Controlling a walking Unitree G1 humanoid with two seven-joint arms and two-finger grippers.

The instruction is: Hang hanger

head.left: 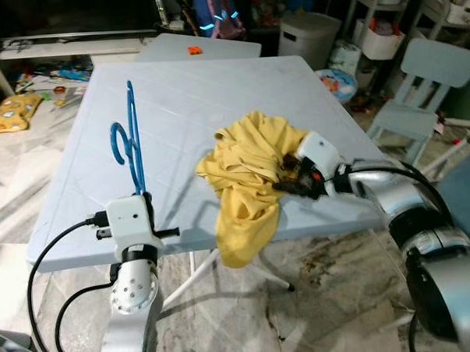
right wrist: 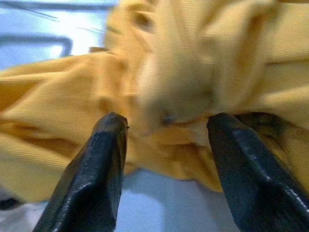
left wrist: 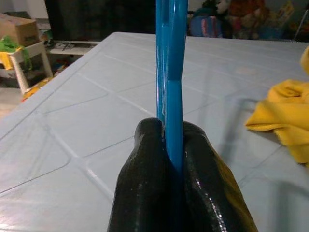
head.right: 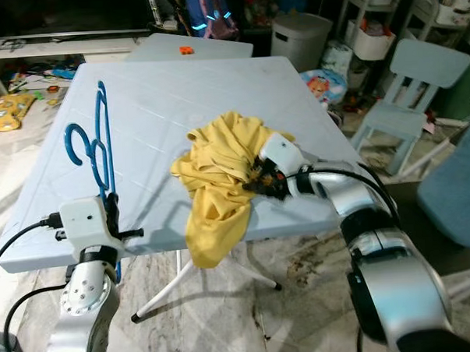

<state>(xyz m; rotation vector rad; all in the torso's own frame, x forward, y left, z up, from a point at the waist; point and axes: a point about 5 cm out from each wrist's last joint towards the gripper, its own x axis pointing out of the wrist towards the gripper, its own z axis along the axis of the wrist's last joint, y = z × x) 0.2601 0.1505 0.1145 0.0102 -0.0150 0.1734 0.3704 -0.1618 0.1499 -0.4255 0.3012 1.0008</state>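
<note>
From the left eye view I have one blue hanger (head.left: 129, 140) clamped in my left hand (head.left: 145, 197) and standing upright over the near left edge of the pale blue worktop (head.left: 177, 93). Its long axis points straight up from the fingers, with the hook curling to the left. One yellow shirt (head.left: 247, 175) lies crumpled at the near right, part of it drooping over the front edge. My right hand (head.left: 286, 176) is pressed into the shirt's right side.

In the right eye view the layout is the same: the hanger (head.right: 95, 139) is well apart from the shirt (head.right: 219, 177), which lies to the hanger's right. The right hand (head.right: 255, 179) is by far the nearer one to the cloth. A single light blue chair (head.right: 418, 90) stands off to the right.

Through the left wrist view I see the two black fingers (left wrist: 145, 183) squeezed together on the hanger's thin blue bar (left wrist: 171, 72), the shirt's edge off to one side.

In the right wrist view the two fingers (right wrist: 96, 169) stand wide apart with bunched yellow cloth (right wrist: 193, 72) between and just ahead of them, not yet pinched. My guess is the shirt must be gripped and lifted before the hanger is brought across to the right and threaded into it.
</note>
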